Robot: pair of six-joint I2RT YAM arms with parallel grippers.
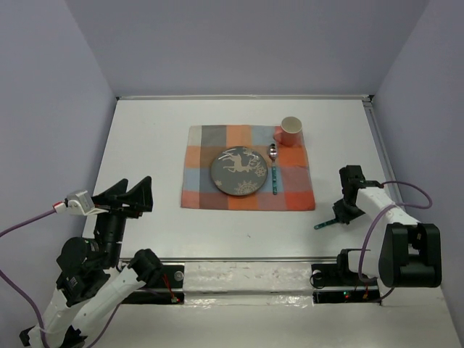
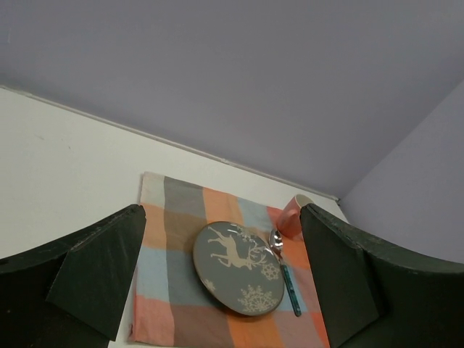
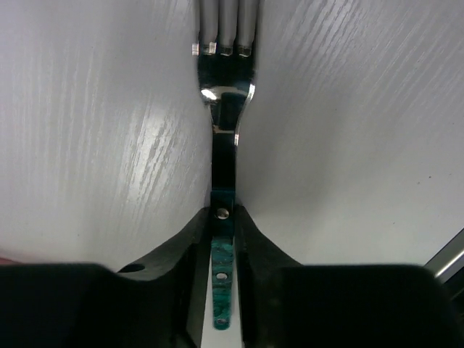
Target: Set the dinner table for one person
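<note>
The white dinner table (image 1: 145,145) carries a checked cloth (image 1: 203,188). On the cloth lie a grey deer-patterned plate (image 1: 239,172), a teal-handled spoon (image 1: 274,170) just to the plate's right, and a pink cup (image 1: 290,131) at the far right corner. My right gripper (image 1: 341,214) is shut on the teal handle of a fork (image 3: 225,109), right of the cloth and low over the table. The handle end (image 1: 322,225) sticks out to the left. My left gripper (image 1: 134,196) is open and empty, left of the cloth. Its view shows the plate (image 2: 238,268), spoon (image 2: 285,264) and cup (image 2: 293,216).
A metal rail (image 1: 239,259) runs along the table's near edge between the arm bases. Purple walls close in the back and both sides. A raised strip (image 1: 373,138) borders the table's right edge.
</note>
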